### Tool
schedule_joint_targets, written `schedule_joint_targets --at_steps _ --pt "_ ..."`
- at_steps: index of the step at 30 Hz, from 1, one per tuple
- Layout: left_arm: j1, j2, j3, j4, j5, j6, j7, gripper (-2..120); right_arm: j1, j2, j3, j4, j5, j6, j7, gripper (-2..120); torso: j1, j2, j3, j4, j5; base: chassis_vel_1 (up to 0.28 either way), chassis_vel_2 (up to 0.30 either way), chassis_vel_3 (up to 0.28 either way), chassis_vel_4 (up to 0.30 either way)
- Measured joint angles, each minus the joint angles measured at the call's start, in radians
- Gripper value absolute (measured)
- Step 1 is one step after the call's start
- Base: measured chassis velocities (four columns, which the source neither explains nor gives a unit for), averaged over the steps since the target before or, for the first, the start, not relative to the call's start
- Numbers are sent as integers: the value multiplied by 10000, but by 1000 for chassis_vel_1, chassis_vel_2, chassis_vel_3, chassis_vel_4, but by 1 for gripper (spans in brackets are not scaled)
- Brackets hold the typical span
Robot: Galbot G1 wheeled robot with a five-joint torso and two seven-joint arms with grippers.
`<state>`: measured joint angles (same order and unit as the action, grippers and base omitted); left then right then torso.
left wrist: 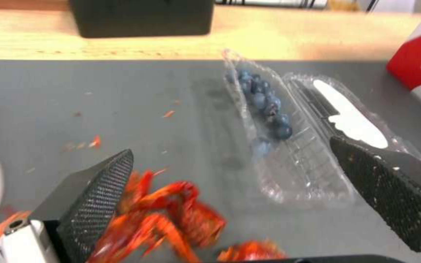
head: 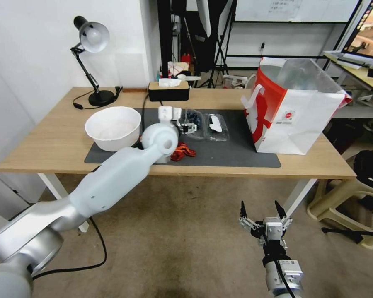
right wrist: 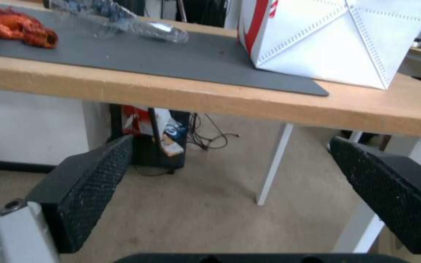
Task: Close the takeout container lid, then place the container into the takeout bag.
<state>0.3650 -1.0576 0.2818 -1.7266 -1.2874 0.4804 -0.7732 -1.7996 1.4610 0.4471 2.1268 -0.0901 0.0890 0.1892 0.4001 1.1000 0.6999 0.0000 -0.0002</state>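
Blueberries sit in the takeout container (head: 193, 121), lid (head: 216, 126) lying open beside it; left claw (head: 185, 126) hovers apart above it, right claw (head: 262, 215) apart below the bench (head: 49, 145).

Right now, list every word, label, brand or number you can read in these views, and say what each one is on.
No text can be read.
Small red logo with fine print under it, on the white face of the takeout bag: too small to read.
White patch on the open lid of the takeout container: no print discernible.
Sheets on the whiteboard behind: too blurred.
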Motion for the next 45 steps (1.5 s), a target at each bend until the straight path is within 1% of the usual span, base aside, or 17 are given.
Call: schedule_joint_targets --at_steps 2,3,5,7,8,11,12,15,20,23,27,29,39,41,42,44,45 --pt "751 486 -473 -721 285 -367 313 100 -1 -3 -14 34 115 89 5 100 -1 0 0 3 -1 0 0 0 0" --pt "751 486 -473 -721 285 -367 313 100 -1 -3 -14 34 115 89 5 100 -1 0 0 3 -1 0 0 0 0" --pt "2052 1163 -1191 -1699 1182 -1113 1013 100 18 -11 -36 77 316 274 17 100 -1 0 -1 2 0 0 0 0 0" --pt "2801 1443 -1577 -2109 1844 -1533 1524 100 44 -12 -31 87 408 390 8 100 -2 1 -1 1 1 0 0 0 0" --pt "2801 1443 -1577 -2109 1844 -1533 1524 100 44 -12 -31 87 408 390 8 100 -2 1 -1 1 1 0 0 0 0" --pt "5506 1991 -2894 -3052 3713 -3208 2975 100 119 -41 45 96 717 822 -123 100 -3 1 -1 1 -1 0 0 0 0" --pt "5506 1991 -2894 -3052 3713 -3208 2975 100 119 -41 45 96 717 822 -123 100 -3 1 -1 1 -1 0 0 0 0" --pt "7309 2112 -3702 -3409 5225 -4620 3863 100 150 -95 141 42 932 1180 -287 100 -4 1 -2 2 1 0 0 0 0" --pt "8307 1946 -4097 -3558 6106 -5462 4089 100 167 -105 282 13 1107 1475 -399 100 -4 1 -2 -2 5 0 0 0 0" --pt "9469 1558 -4528 -3561 7150 -6258 4210 100 170 -107 387 6 1259 1821 -558 100 -3 0 -1 -2 4 0 0 0 0" --pt "10105 1285 -4798 -3457 7658 -6687 4314 100 195 -125 434 6 1360 2037 -673 100 -3 0 -1 0 4 0 0 0 0" --pt "10663 938 -5021 -3225 8111 -7194 4498 100 233 -156 493 6 1479 2171 -746 100 -3 0 0 0 2 0 0 0 0" --pt "10812 555 -4865 -2637 8434 -7639 4741 100 499 -372 517 110 2797 1874 -643 100 -2 -1 1 -1 2 0 0 0 0" --pt "10569 631 -4738 -2474 8321 -7638 4824 100 757 -526 480 257 3918 1493 -587 100 -2 -1 1 -5 2 0 0 0 0" --pt "10569 631 -4738 -2474 8321 -7638 4824 100 757 -526 480 257 3918 1493 -587 100 -2 -1 1 -5 2 0 0 0 0" --pt "10518 668 -4735 -2431 8196 -7608 4878 100 1374 -835 336 342 5581 998 -455 100 0 0 1 0 4 0 0 0 0" --pt "10518 668 -4735 -2431 8196 -7608 4878 100 1374 -835 336 342 5581 998 -455 100 0 0 1 0 4 0 0 0 0"
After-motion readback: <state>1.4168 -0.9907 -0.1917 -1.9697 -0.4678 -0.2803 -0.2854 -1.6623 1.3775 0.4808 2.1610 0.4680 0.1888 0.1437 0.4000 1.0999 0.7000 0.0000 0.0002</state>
